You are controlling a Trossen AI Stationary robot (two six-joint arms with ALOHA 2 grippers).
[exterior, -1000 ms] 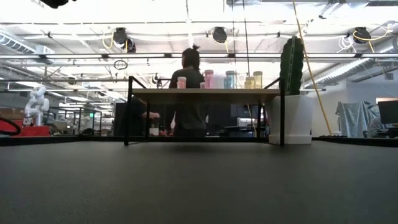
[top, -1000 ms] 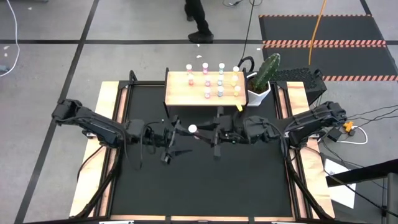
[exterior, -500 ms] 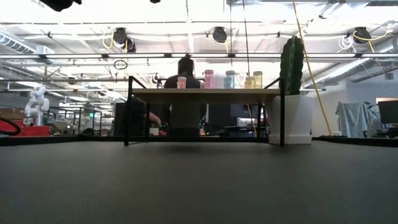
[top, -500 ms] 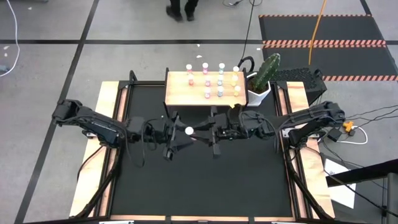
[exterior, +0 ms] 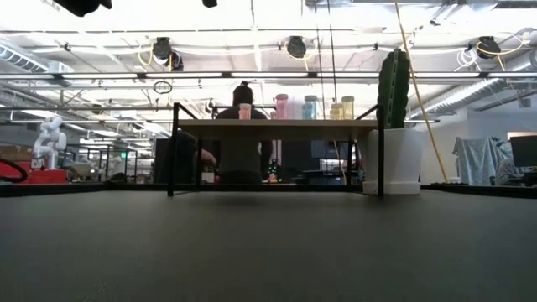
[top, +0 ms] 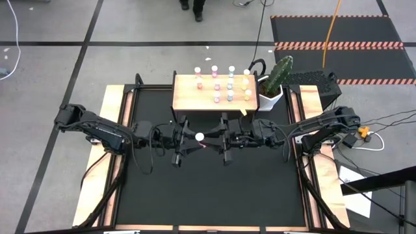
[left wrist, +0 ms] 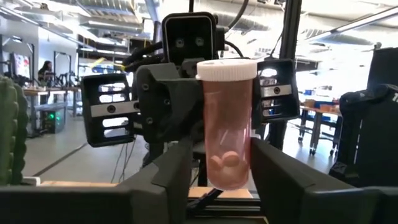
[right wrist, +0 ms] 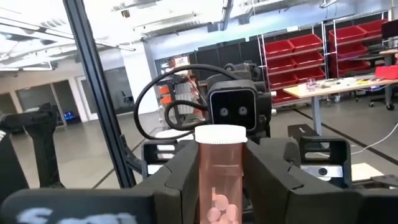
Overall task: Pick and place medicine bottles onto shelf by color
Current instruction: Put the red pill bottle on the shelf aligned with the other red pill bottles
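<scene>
A pink medicine bottle (top: 199, 137) with a white cap hangs upright above the middle of the table. My left gripper (top: 186, 139) and my right gripper (top: 218, 139) meet at it from opposite sides, both closed in on its body. It stands between the left fingers in the left wrist view (left wrist: 227, 130) and between the right fingers in the right wrist view (right wrist: 221, 180). The wooden shelf (top: 188, 97) stands at the table's far edge with several bottles upright on its top. My left gripper has the bottle's lower body (left wrist: 249, 155) between its two fingers, coming level from the table's left. One finger (left wrist: 267, 168) lies against it; the other stands very close. My right gripper pinches the body below the cap (right wrist: 205, 186) between its two fingers, level from the table's right. The bottle stays upright, cap up, clear of the table.
A white pot with a green cactus (top: 274, 88) stands beside the shelf's right end. In the low view the shelf (exterior: 277, 125) and cactus (exterior: 393, 92) rise at the far edge, with bare black mat in front. A person (exterior: 242, 143) stands behind the table.
My left gripper's fingers have closed in from wide apart onto the pink bottle. My right gripper has sunk a little and tipped, keeping its hold; the bottle stays upright in the air. The person beyond the table has moved away.
</scene>
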